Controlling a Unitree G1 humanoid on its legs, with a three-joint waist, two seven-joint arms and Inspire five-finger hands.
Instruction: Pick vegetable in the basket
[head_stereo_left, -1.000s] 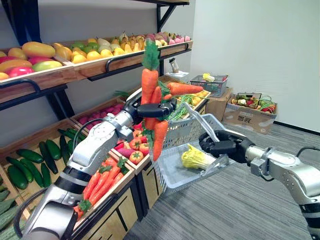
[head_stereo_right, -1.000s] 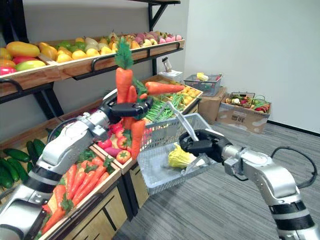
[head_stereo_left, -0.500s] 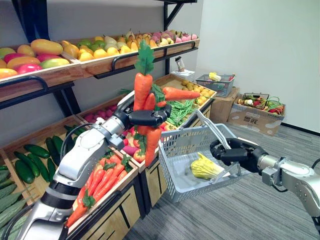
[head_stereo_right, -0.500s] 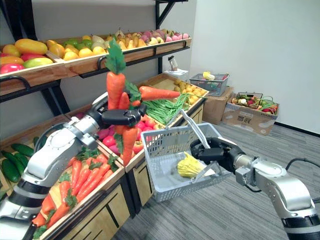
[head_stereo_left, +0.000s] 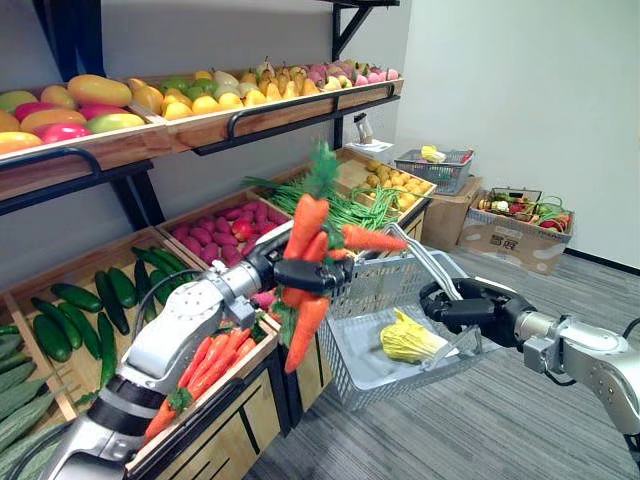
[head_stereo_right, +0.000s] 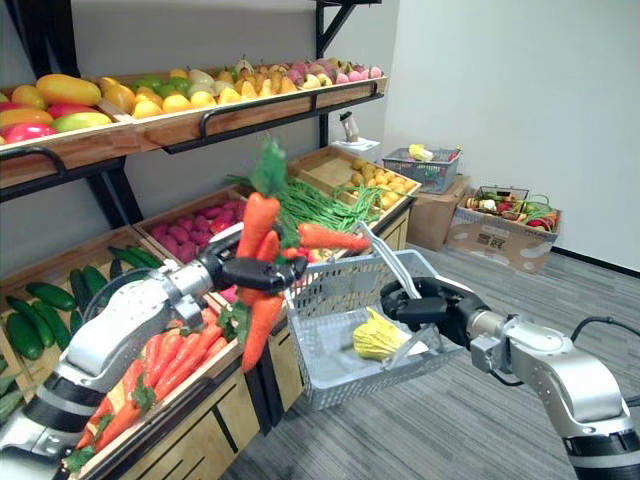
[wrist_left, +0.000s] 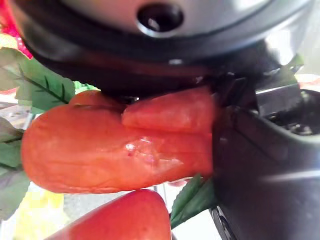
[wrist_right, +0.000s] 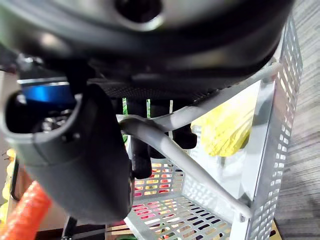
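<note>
Carrots held beside the basket

The left hand (head_stereo_left: 303, 277) has its fingers curled round a bunch of carrots (head_stereo_left: 308, 216), held in the air at the left rim of the grey basket (head_stereo_left: 385, 286), perhaps touching it. The right hand (head_stereo_left: 462, 305) grips the basket's handle (head_stereo_left: 424, 262); a yellow leafy vegetable (head_stereo_left: 405, 340) lies inside.
</note>
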